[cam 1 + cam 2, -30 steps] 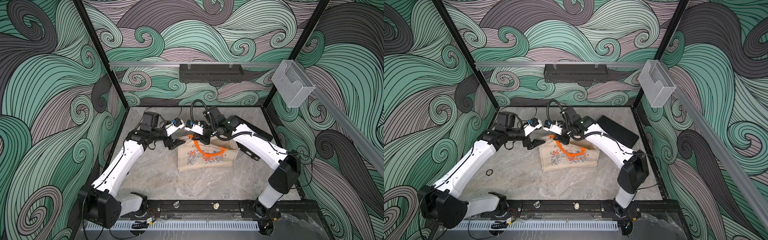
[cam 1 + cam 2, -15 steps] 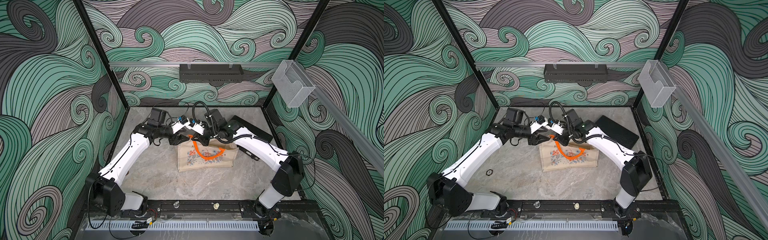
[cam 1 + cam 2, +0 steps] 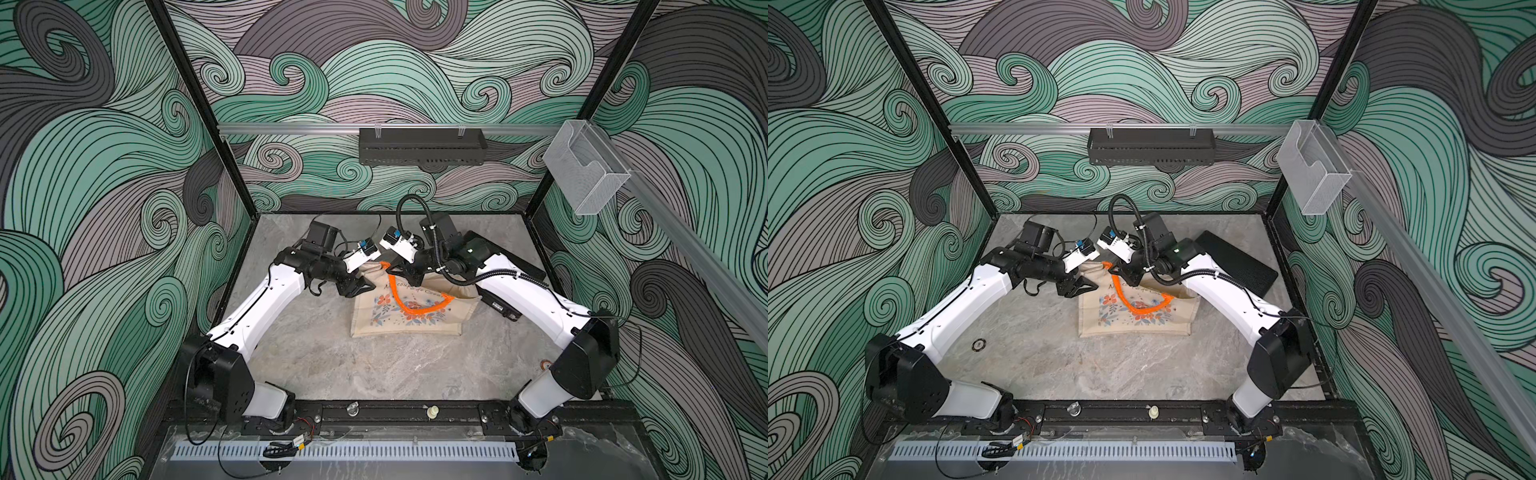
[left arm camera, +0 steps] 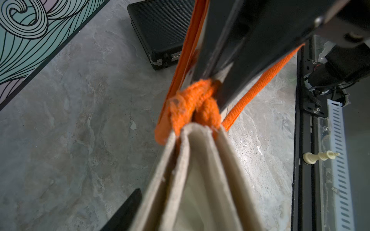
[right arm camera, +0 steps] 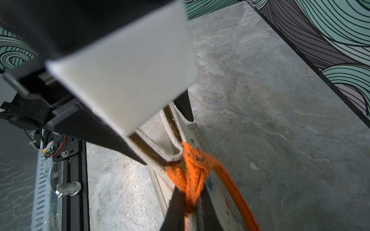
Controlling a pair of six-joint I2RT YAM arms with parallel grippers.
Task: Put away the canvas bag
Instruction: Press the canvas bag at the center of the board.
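So our beige canvas bag (image 3: 409, 316), coarse weave with a floral print, sits back-middle on the grey marble-look tabletop (image 3: 332, 357), top edge held up. The right gripper (image 5: 190, 200) is clamped tight on its knotted orange woven handles (image 3: 415, 305). The left gripper (image 3: 375, 275) brackets the folded canvas edge; it's not pinching yet. There's a flat black ribbed box (image 3: 1237, 266) just behind, and swirly teal walls (image 3: 104, 208) all around.

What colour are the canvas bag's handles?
Bright orange. The left wrist view shows it best: the handles are knotted above the folded canvas bag.
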